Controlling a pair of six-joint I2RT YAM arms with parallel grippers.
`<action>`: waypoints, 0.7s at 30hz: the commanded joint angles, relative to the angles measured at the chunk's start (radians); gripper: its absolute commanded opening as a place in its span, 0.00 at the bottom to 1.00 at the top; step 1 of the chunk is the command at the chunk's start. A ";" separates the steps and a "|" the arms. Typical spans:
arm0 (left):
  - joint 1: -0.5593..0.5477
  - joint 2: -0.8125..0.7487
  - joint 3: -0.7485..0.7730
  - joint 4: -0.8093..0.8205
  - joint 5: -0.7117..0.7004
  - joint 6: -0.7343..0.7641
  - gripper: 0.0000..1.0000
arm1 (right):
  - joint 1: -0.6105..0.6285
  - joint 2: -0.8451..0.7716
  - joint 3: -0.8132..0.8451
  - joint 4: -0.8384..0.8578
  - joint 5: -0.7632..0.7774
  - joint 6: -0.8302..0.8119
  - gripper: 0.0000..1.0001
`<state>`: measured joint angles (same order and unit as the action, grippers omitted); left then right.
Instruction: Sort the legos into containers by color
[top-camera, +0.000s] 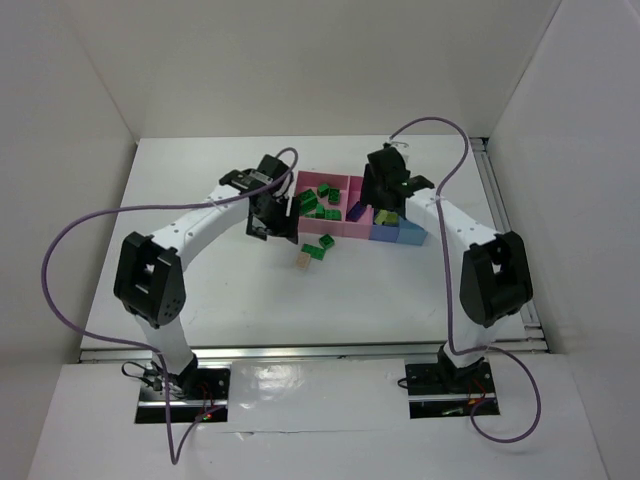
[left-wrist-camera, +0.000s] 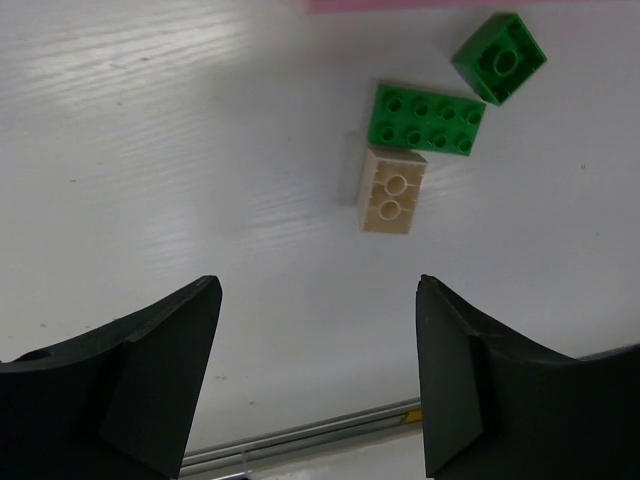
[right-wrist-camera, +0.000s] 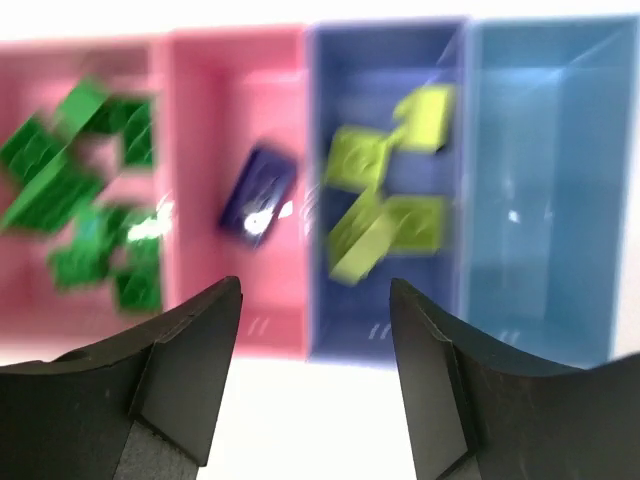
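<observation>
Left hand, wide open and empty, hangs above a beige lego and two green legos on the tabletop. Right hand, open and empty, faces the containers: dark green legos in the large pink bin, purple lego in the narrow pink bin, yellow-green legos in the blue bin.

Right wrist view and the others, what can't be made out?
Right wrist view: yellow-green plastic bricks and purple brick blurred by motion; studs unreadable.
Top view: blue plastic bin partly hidden under the right arm.
Left wrist view: pink plastic bin cut off by top edge.
</observation>
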<state>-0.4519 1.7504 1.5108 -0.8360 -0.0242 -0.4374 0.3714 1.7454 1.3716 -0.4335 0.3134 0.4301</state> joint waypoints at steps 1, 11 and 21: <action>-0.060 0.055 0.043 -0.014 -0.017 0.002 0.82 | 0.093 -0.131 -0.055 0.033 0.018 -0.013 0.68; -0.032 0.092 0.043 0.006 0.061 -0.007 0.87 | 0.254 -0.208 -0.210 0.004 -0.097 0.142 0.77; 0.274 -0.095 -0.010 0.006 0.110 -0.047 0.87 | 0.417 0.009 -0.135 0.102 -0.255 0.186 0.86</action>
<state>-0.2214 1.7504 1.5150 -0.8268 0.0593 -0.4583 0.7681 1.6836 1.1820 -0.3882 0.1246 0.5873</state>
